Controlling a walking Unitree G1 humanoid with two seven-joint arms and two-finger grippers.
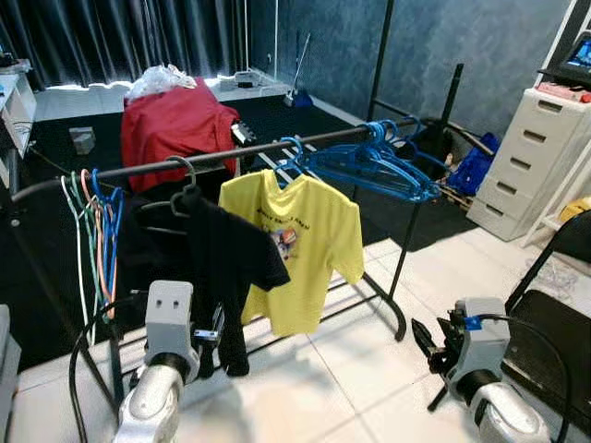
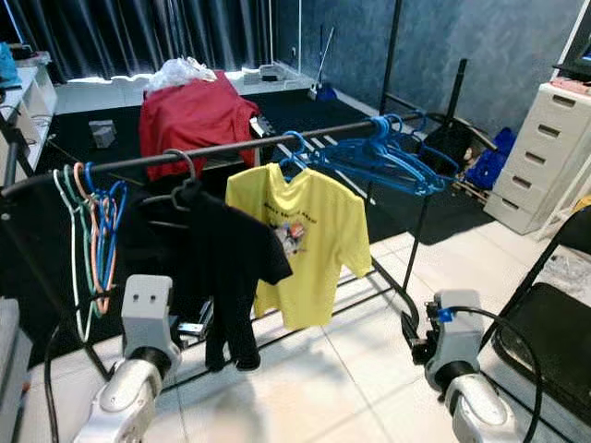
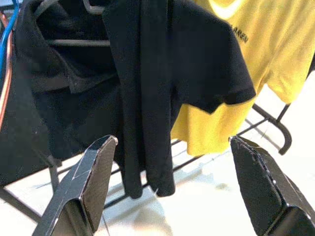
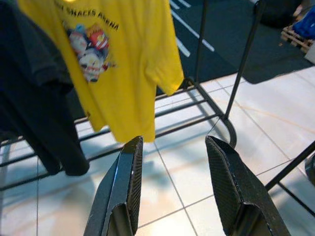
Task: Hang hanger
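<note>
**Hanger on Rail: Check Before Withdrawing**

I see the black shirt (image 1: 222,254) on its hanger (image 1: 180,189), with the hook over the rail (image 1: 231,152), between the coloured empty hangers (image 1: 97,221) and the yellow shirt (image 1: 300,245). A cluster of blue hangers (image 1: 379,161) sits further along the rail.

The left gripper (image 3: 172,191) is low, in front of the black shirt's hem, jaws wide and holding nothing. The right gripper (image 4: 172,189) is low, facing the yellow shirt and the tiled floor (image 1: 369,388), jaws parted and also empty.

I judge the hang as essentially done. To finish well:

1. Confirm the hook sits fully over the rail.
2. Keep both jaws wide so no fabric snags.
3. Back the left gripper straight away from the hem, avoiding the rack's lower bars (image 4: 162,115).
</note>
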